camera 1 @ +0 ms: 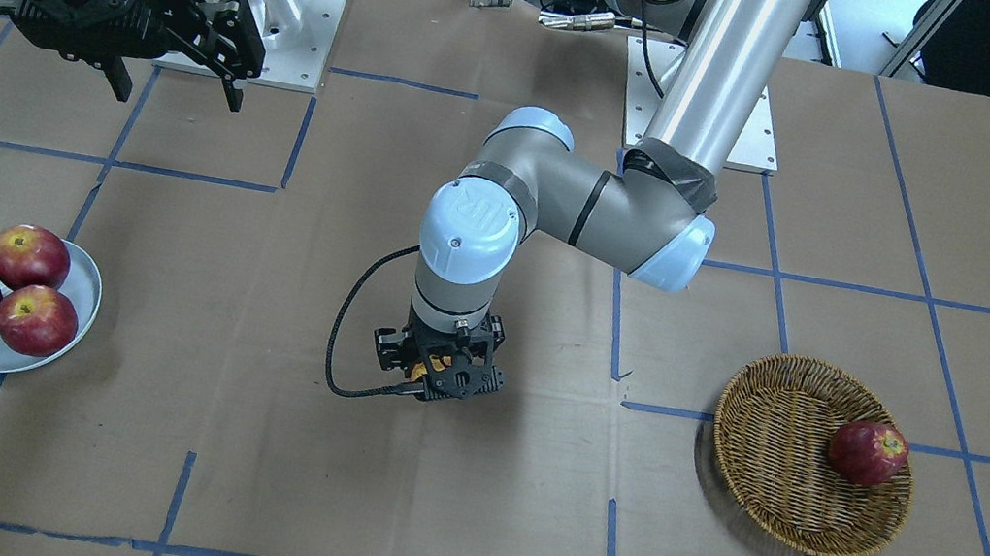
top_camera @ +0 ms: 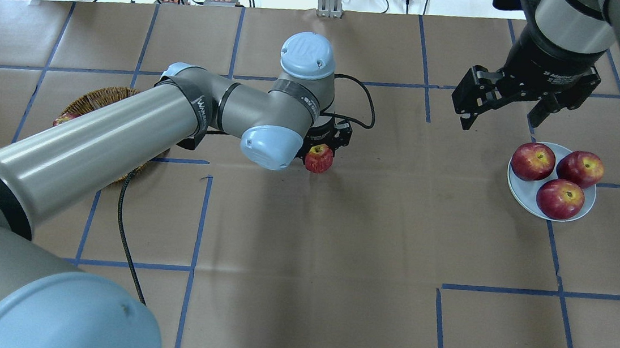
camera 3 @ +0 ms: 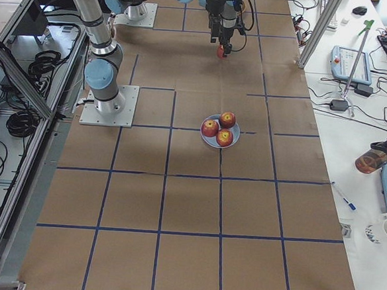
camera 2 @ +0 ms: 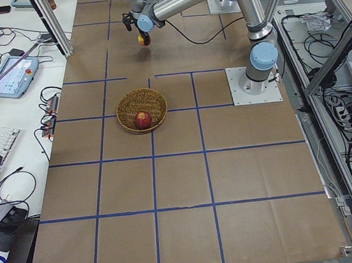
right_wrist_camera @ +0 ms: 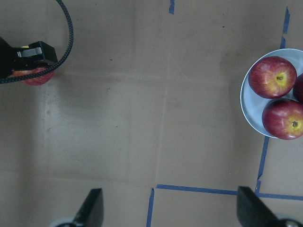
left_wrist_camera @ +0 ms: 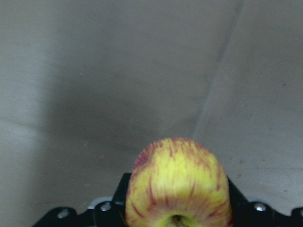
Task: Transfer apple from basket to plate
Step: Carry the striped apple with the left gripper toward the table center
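Observation:
The apple [top_camera: 319,159], yellow streaked with red, is held in my left gripper [top_camera: 320,158], which is opening around it low over the middle of the table. It fills the bottom of the left wrist view [left_wrist_camera: 177,184], and only a sliver shows under the gripper [camera 1: 434,377] from the front. The wicker basket [camera 1: 775,438] holds one dark red apple [camera 1: 867,452]; my left arm partly hides the basket [top_camera: 98,99] from overhead. The pale plate [camera 1: 86,286] carries three dark red apples. My right gripper [top_camera: 500,121] hangs open and empty behind the plate [top_camera: 520,191].
Brown paper with blue tape lines covers the table. The left arm's black cable [camera 1: 339,333] loops beside the wrist. The arm bases [camera 1: 277,30] stand at the robot's side of the table. Bare paper lies between the held apple and the plate [right_wrist_camera: 247,106].

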You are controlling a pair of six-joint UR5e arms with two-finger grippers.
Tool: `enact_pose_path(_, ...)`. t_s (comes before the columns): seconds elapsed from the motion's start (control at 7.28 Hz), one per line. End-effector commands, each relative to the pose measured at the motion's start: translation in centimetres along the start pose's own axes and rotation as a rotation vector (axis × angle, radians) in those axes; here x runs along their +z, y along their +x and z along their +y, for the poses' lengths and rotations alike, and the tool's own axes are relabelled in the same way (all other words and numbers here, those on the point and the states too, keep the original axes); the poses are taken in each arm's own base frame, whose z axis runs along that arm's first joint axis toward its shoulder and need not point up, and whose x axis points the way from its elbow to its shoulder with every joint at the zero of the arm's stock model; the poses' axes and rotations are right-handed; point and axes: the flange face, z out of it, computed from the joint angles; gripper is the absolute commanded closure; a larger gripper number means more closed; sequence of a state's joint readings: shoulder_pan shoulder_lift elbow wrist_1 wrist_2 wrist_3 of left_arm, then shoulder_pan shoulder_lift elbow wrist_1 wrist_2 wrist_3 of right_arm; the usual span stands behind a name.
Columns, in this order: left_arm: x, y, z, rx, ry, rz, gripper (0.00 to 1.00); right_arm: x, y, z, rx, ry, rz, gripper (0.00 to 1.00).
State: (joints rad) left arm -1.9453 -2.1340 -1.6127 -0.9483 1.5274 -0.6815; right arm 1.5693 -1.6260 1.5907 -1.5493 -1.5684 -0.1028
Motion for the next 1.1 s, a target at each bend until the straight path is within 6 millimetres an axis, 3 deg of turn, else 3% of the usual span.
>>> enact_pose_path(0.0, 0.85, 0.27, 0.73, 0.01, -0.013, -0.007, 0.33, 0.01, -0.01, 0.02, 0.0, -0.001, -0.001, 0.0)
enact_pose_path(0.69, 1.22, 0.12, 0.62, 0.026, -0.006, -0.011, 0.33, 0.0, 0.0, 0.0, 0.0, 0.0, -0.001, 0.0)
enact_pose_path(0.82, 1.34, 0.05, 0.69, 0.024, -0.008, -0.013, 0.24, 0.07, -0.08, 0.03, -0.001, -0.001, -0.001, 0.0)
enact_pose_path(0.96, 1.34, 0.05, 0.69, 0.024, -0.008, -0.013, 0.09, 0.07, -0.01, 0.01, 0.0, -0.001, -0.001, 0.0)
